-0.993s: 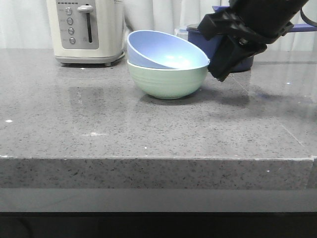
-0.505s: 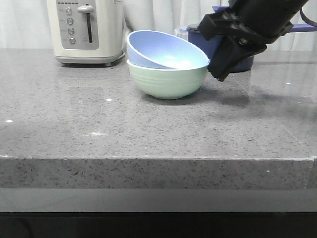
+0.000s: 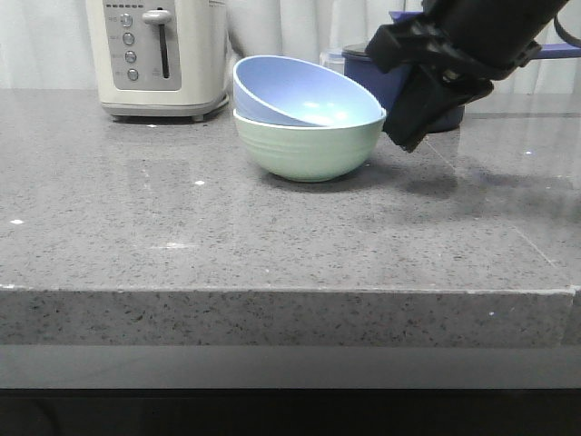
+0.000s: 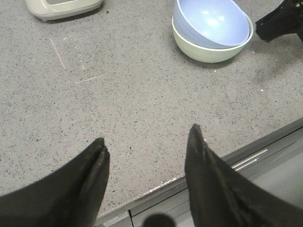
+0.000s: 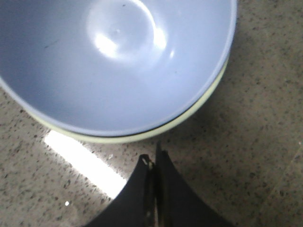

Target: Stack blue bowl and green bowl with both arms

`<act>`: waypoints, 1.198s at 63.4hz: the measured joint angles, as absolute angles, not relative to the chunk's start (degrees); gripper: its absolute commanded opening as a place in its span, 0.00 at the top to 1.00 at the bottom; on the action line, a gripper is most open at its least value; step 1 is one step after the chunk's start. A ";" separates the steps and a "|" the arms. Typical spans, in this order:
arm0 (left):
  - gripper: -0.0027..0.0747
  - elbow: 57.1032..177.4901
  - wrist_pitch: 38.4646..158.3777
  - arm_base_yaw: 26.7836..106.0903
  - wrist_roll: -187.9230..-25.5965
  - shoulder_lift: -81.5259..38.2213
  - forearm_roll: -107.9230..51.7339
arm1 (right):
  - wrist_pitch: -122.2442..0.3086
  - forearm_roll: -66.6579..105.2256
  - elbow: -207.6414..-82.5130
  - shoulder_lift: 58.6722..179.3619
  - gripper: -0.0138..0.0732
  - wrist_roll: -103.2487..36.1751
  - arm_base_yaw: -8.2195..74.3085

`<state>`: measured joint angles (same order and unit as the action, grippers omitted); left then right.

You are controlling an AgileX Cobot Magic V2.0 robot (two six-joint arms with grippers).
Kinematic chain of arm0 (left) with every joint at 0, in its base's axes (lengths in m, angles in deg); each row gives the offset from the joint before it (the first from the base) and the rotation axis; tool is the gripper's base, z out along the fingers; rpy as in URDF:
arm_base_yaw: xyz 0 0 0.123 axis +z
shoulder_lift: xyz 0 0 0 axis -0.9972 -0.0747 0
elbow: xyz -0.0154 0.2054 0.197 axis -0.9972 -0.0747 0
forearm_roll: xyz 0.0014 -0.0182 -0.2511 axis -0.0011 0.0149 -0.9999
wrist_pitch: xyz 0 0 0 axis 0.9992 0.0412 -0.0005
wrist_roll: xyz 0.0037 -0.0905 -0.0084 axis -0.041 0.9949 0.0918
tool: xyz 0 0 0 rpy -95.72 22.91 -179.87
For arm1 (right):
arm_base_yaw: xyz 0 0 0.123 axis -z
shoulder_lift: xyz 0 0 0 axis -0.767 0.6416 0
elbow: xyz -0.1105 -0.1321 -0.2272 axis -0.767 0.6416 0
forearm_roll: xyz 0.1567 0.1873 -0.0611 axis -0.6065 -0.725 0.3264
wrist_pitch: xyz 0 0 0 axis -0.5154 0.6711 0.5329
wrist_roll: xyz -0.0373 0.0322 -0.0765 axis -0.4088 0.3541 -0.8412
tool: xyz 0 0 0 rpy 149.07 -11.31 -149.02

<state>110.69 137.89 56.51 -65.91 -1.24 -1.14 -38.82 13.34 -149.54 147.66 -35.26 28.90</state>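
- A grey speckled stone bench (image 3: 272, 245) with a thick front edge is seen; small white specks and faint scratches are spread on its top.
- At the back left of the bench a cream toaster (image 3: 156, 56) with a lever and round buttons is placed, and pale curtains (image 3: 281, 27) are hung behind it.
- A dark navy pot (image 3: 399, 86) is seen at the back right, partly hidden by the right arm.
- The green bowl (image 3: 309, 150) is placed upright on the bench, a little behind its middle, right of the toaster.
- The blue bowl (image 3: 304, 91) is set inside the green bowl, tilted, with its left rim raised and its right rim low at the green rim.
- Both bowls are glossy; a bright reflection is seen in the blue inside.
- The right end effector (image 3: 408, 136) is held just beside the right rim of the bowls, apart from them; its fingers (image 5: 154, 189) are pressed together with nothing between them.
- The left end effector (image 4: 147, 146) is kept over the front edge of the bench, well apart from the bowls, with its fingers spread and nothing held.
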 measured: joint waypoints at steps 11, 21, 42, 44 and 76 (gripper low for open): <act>0.49 110.69 137.79 56.51 -65.91 -1.24 -1.14 | -32.03 14.84 -149.54 139.97 0.91 -33.91 28.90; 0.49 110.69 137.45 56.51 -65.91 -1.24 -1.04 | -27.19 19.93 -148.79 129.40 0.91 -28.05 28.90; 0.49 110.69 136.15 56.51 -65.91 -1.24 -1.03 | -24.62 26.54 -139.65 108.14 0.91 -13.05 28.90; 0.49 110.69 135.87 56.51 -65.91 -1.24 -1.03 | -24.48 26.65 -138.57 106.11 0.91 -12.38 28.90; 0.49 110.60 134.83 56.51 -65.91 -1.24 -0.93 | -19.86 30.13 -131.18 91.55 0.91 -11.18 28.90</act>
